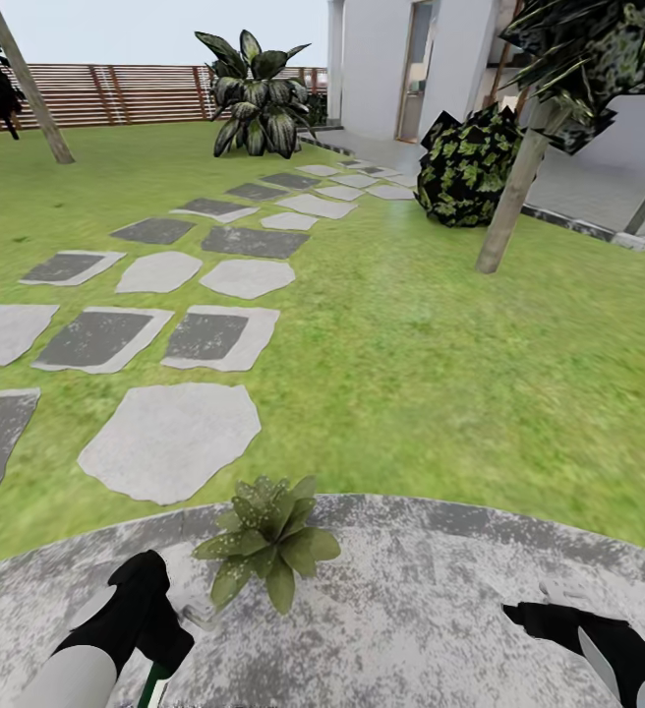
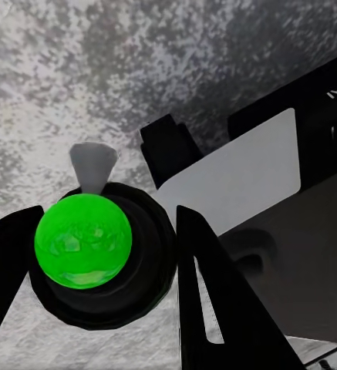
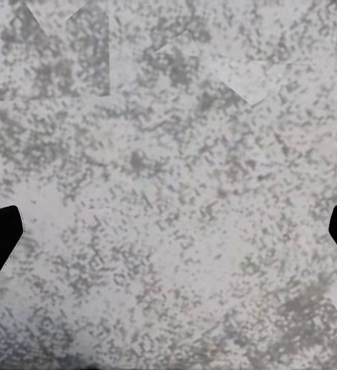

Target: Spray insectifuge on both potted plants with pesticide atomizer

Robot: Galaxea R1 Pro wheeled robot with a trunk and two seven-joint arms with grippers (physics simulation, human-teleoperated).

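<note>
Left wrist view showed the left gripper [image 2: 99,254] clamped on the pesticide atomizer [image 2: 83,240], held low near the potted plant [image 1: 268,536] on the patio [image 1: 440,590]; a misaimed nozzle risked spraying paving, while the right gripper [image 3: 168,231] stood apart, empty.

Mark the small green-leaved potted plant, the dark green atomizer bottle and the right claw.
Small green-leaved potted plant [image 1: 268,539]: head view, rosette centre.
Dark green atomizer bottle [image 2: 82,240]: left wrist view, bright green end.
Right claw [image 1: 558,612]: head view, fingertips.
</note>
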